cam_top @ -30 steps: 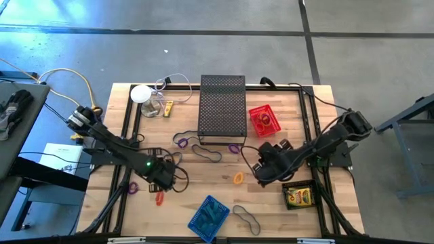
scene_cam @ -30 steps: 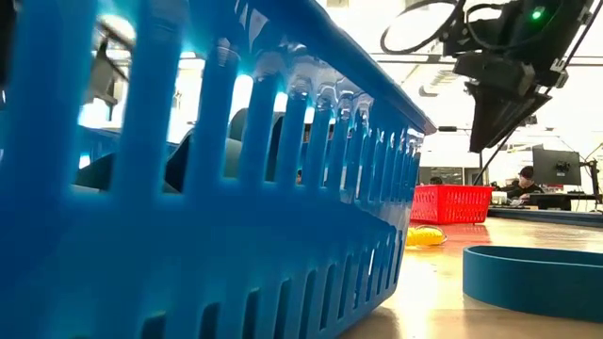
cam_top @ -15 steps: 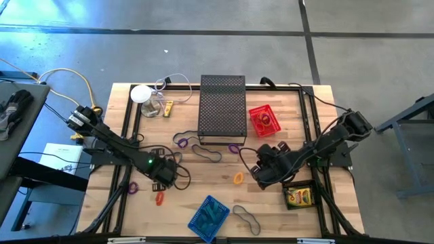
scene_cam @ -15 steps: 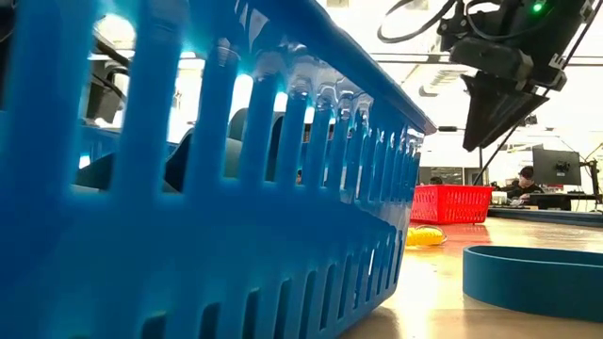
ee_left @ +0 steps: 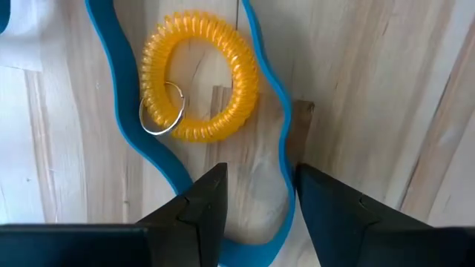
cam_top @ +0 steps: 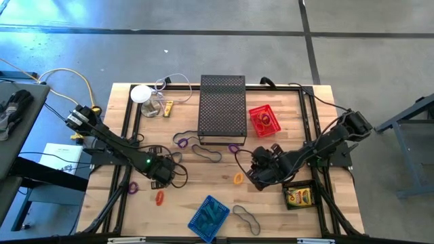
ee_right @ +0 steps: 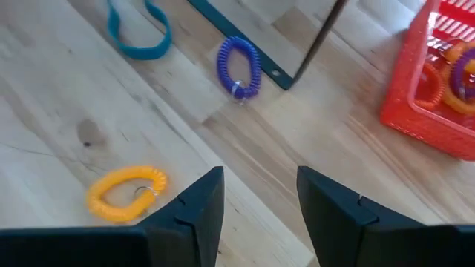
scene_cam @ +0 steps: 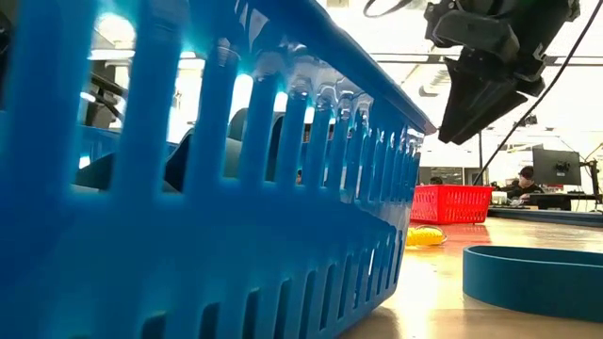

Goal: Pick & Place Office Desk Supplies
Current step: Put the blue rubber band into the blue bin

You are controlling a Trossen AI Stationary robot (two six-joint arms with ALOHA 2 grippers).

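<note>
**Two arms hovering over scattered coil bands on a wooden table**

Wooden planks are forming the table, which is standing on a grey concrete floor; at the far left corner a white round object is resting beside a thin cable; the left gripper is hanging over the left half of the table, its fingers standing apart and holding nothing, and below them a yellow coil band with a metal ring is lying inside a blue band loop; nearby a purple coil and a red-orange coil are lying loose; a blue basket is sitting at the near edge; a tall black mesh box is standing at the middle; an orange coil is lying just left of the right gripper, whose fingers are parted and empty; a red basket is holding coils further back; a yellow-and-red packet is lying at the right.
</note>
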